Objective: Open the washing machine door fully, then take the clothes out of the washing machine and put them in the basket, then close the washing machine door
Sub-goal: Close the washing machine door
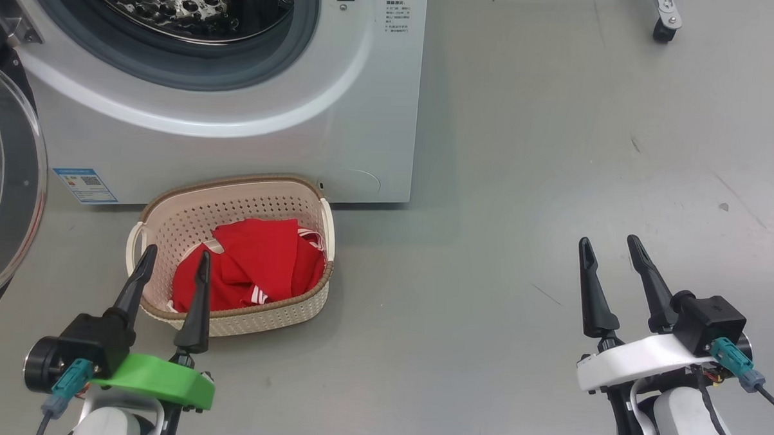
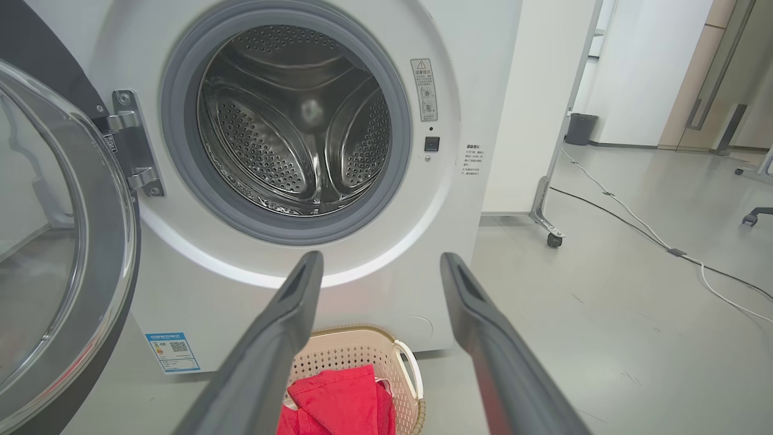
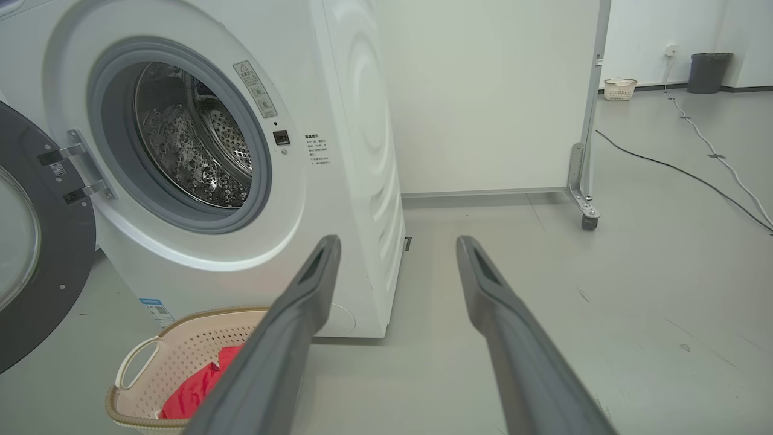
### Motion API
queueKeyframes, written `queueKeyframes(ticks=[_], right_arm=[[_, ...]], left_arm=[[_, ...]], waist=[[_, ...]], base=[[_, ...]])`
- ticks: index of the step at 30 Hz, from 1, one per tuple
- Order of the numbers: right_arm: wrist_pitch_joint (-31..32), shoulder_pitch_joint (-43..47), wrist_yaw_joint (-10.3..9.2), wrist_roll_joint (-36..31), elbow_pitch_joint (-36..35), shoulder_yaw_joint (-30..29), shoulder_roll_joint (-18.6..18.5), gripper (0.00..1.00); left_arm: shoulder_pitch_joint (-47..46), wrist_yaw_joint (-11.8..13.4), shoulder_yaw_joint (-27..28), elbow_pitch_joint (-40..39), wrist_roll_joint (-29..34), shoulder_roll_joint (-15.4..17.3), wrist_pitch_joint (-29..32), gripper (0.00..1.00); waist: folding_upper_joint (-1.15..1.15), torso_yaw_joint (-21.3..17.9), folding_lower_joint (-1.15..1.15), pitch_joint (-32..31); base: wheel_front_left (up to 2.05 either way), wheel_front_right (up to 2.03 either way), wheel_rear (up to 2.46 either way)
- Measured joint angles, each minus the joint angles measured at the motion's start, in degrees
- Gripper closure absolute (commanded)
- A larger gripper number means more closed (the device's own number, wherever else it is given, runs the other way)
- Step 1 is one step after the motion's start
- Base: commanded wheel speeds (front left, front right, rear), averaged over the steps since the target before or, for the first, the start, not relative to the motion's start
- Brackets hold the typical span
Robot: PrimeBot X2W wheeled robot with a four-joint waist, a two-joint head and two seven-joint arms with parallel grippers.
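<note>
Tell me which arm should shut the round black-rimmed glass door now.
Left. The red clothes lie in the cream perforated basket and the steel drum looks empty, so closing probably comes next. The open door hangs at the robot's left, beside the open left gripper; the right gripper is far across the floor.

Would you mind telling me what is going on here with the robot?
The robot is emptying the washing machine. Its door stands wide open, the drum looks empty, and the red clothes lie in the basket on the floor in front. The left gripper and the right gripper are both open and hold nothing. Only closing the door is left.
</note>
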Motion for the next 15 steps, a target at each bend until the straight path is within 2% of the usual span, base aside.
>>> queueKeyframes(ticks=[15], right_arm=[[0.00, -0.01, 0.30, 0.00, 0.36, 0.31, 0.00, 0.00]], left_arm=[[0.00, 0.00, -0.05, 0.01, 0.41, 0.00, 0.00, 0.00]], waist=[[0.00, -0.04, 0.00, -0.26]], base=[[-0.05, 0.05, 0.00]])
